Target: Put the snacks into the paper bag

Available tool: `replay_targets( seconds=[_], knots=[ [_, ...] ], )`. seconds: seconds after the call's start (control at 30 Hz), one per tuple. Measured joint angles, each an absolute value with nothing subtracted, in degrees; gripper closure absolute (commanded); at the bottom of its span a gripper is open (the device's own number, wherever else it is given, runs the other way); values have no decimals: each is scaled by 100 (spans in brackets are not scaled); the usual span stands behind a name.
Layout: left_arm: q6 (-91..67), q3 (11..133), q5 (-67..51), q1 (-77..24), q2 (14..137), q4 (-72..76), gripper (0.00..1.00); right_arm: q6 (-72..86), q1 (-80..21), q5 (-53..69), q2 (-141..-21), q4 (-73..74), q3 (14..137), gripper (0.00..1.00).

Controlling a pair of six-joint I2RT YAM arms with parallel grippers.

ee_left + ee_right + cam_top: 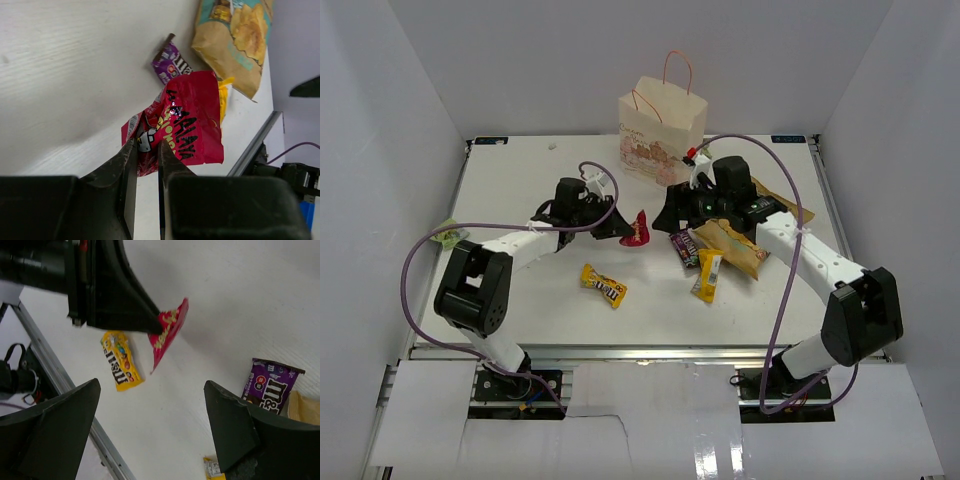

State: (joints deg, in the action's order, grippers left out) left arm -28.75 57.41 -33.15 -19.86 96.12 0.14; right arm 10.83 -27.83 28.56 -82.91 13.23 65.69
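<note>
Paper bag [663, 125] upright, inside not visible; L gripper [147, 147] clamps red pkt [195, 115] marked "MALAYA", R gripper [150, 384] open, yellow M&M's pack [120, 360] on table [520, 180].

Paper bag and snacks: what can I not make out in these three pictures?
- Paper bag: inside hidden by its own walls, top view; absent from wrist views.
- Chip bag: partly under right arm, top view; cut by upper edge, left wrist view.
- Yellow bar: mostly behind red packet, left wrist view.
- Red packet's print: too small, top view.
</note>
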Motion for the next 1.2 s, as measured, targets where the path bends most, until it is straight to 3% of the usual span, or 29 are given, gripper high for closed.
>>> replay_targets(
  seconds=[0.17,0.33,0.57,0.77,0.87,0.9,0.93,1.03,1.2],
  knots=[
    [-3312,5682,-3267,-2368,9612,355,98,1789,-2829,2274,-8770,1039,6851,15],
    [-3509,5682,-3236,-2526,9612,523,97,2141,-2858,2034,-9122,1004,6860,27],
    [-3649,5682,-3234,-2609,9594,578,97,2353,-2982,2010,-9240,926,6820,53],
    [-3743,5682,-3232,-2672,9555,609,94,2390,-3002,2106,-9275,854,6757,86],
    [-3782,5682,-3214,-2674,9502,600,83,2355,-2971,2141,-9286,836,6757,92],
    [-3800,5682,-3208,-2674,9467,596,62,2344,-2950,2178,-9286,832,6757,92],
    [-3815,5682,-3190,-2674,9417,576,51,2318,-2921,2259,-9286,814,6759,92],
    [-3852,5680,-3157,-2679,9205,591,27,2049,-2757,2720,-9286,773,6761,92],
    [-3817,5673,-2908,-2672,8488,655,18,1323,-2196,3903,-9275,751,6864,92]
  ],
)
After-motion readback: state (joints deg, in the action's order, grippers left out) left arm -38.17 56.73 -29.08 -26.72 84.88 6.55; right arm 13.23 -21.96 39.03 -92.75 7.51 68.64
